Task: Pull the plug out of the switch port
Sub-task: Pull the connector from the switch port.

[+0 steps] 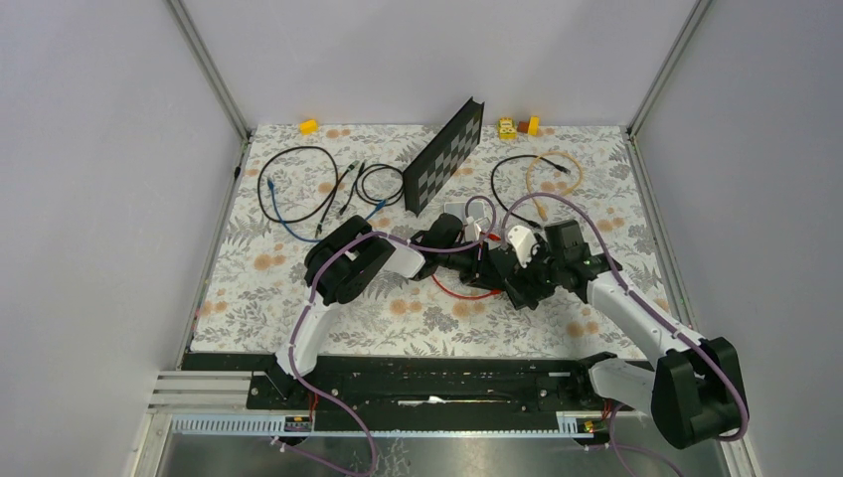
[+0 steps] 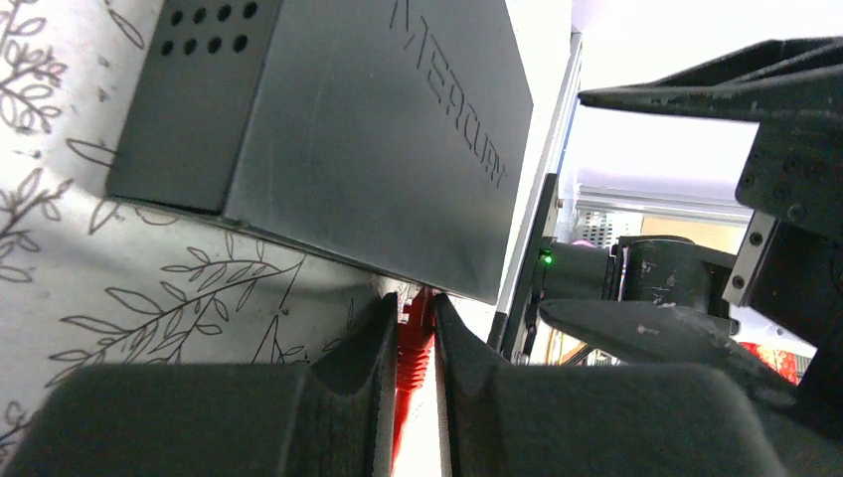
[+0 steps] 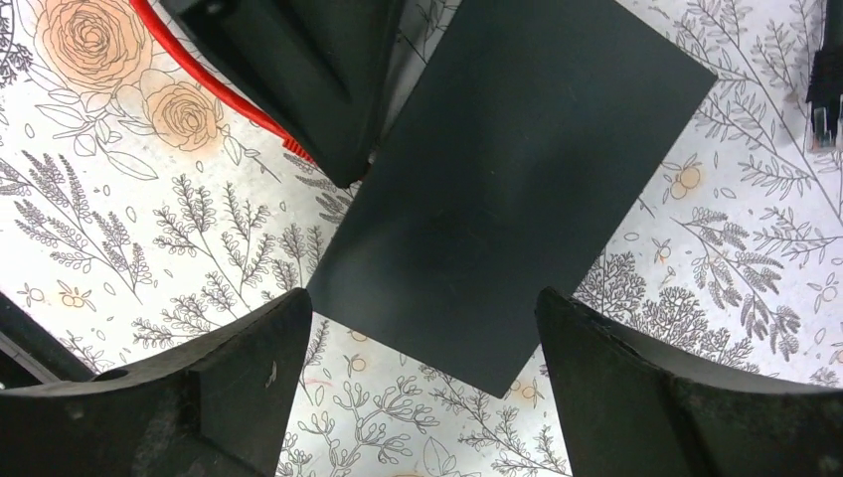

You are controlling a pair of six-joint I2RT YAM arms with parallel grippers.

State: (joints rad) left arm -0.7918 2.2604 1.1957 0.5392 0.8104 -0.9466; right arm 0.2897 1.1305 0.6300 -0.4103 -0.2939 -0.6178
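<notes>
Fingers of the left gripper (image 2: 414,308), bottom centre of the left wrist view, close on the red plug (image 2: 413,350) where it meets the lower edge of the switch (image 2: 398,129). Right gripper (image 3: 422,313) spread wide, holding nothing; the switch's near corner lies between its fingers, on the floral tablecloth (image 3: 119,248). Red cable (image 3: 209,84) at upper left.

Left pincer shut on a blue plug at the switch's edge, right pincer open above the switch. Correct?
No: the plug is red, not blue (left wrist view). The left pincer is shut on it, the right pincer open above the switch.
</notes>
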